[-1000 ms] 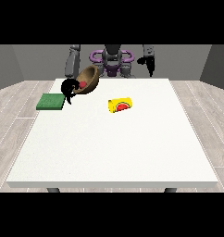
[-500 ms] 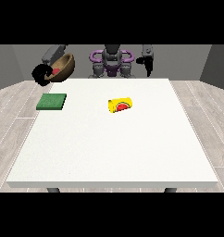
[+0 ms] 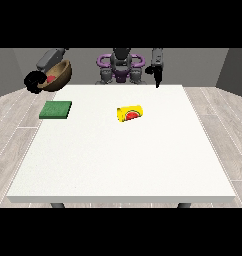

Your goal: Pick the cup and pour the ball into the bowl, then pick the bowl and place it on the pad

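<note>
Bowl (image 3: 57,75) held tilted at upper left of frame by hand at the view's left (image 3: 35,80), fingers curled on its rim; red ball inside. Pad (image 3: 56,110) directly below bowl, toward frame bottom. Cup (image 3: 130,113) lay on its side at centre; hand at the view's right (image 3: 157,75) hung idle, finger state indiscernible.

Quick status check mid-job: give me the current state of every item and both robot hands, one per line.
Bowl: lifted off the table, tilted, held up past the table's far left corner, something red inside.
Cup: lying on its side on the table, red showing in the print on its outside.
Pad: flat on the table, nothing on it.
Robot hand at the view's left: curled round the bowl's rim.
Robot hand at the view's right: hanging above the table's far edge, holding nothing.
</note>
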Action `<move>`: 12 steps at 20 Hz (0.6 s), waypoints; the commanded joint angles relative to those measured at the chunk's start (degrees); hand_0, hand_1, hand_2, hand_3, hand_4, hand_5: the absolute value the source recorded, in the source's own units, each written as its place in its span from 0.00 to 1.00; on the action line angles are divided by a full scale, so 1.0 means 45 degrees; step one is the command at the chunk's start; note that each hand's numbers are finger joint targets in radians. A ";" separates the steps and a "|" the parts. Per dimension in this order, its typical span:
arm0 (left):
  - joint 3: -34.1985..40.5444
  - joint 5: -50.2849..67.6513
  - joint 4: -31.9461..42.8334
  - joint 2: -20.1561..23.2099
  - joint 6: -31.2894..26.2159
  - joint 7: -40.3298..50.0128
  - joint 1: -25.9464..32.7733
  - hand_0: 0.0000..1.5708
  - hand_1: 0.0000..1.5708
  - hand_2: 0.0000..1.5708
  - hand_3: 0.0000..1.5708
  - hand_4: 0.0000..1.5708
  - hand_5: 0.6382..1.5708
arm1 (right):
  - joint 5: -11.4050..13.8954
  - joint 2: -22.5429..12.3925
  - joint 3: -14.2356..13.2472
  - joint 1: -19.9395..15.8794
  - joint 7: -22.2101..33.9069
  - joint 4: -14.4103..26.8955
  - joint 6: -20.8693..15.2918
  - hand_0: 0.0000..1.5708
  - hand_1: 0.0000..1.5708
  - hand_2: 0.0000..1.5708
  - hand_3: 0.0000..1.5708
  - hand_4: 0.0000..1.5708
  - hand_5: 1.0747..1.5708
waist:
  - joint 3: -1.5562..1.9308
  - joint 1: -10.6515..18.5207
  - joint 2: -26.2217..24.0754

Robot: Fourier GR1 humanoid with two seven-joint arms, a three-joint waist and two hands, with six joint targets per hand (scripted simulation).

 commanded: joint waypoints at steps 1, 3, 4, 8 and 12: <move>0.0172 -0.0064 0.0201 0.0064 -0.0090 -0.0966 -0.0382 0.00 0.00 0.00 0.00 0.75 0.76 | -0.0388 -0.0004 -0.0447 -0.0261 -0.1155 0.0647 0.0521 1.00 1.00 1.00 0.49 0.60 0.87 | 0.0002 0.0371 0.1348; -0.0465 -0.0271 -0.0130 -0.0260 0.0594 -0.0535 -0.0311 0.00 0.00 0.00 0.00 0.75 0.76 | -0.0467 -0.0900 -0.0599 -0.0243 -0.0917 0.1342 0.1223 0.99 0.99 1.00 0.43 0.58 0.88 | 0.0003 0.0208 0.1218; -0.0385 -0.0355 -0.0291 -0.0106 0.0031 -0.1521 0.0131 0.00 0.00 0.00 0.00 0.75 0.77 | -0.0692 -0.1097 -0.1022 -0.0163 -0.1511 0.1642 0.1398 0.98 0.98 1.00 0.45 0.57 0.88 | 0.0007 0.0552 0.1920; 0.0350 0.0068 0.0087 0.0281 -0.0453 -0.1083 -0.0475 0.00 0.00 0.00 0.00 0.74 0.77 | -0.0110 -0.1057 -0.0495 -0.0436 -0.1547 0.1825 0.0364 0.99 0.99 1.00 0.46 0.49 0.90 | 0.0000 0.0424 0.1559; -0.0183 -0.0302 -0.0304 -0.0239 0.0096 -0.1054 -0.0027 0.00 0.00 0.00 0.00 0.74 0.78 | 0.0874 -0.2115 -0.0279 0.0144 -0.2391 0.1659 -0.1036 0.89 0.89 1.00 0.51 0.00 1.00 | -0.0007 0.0442 0.1558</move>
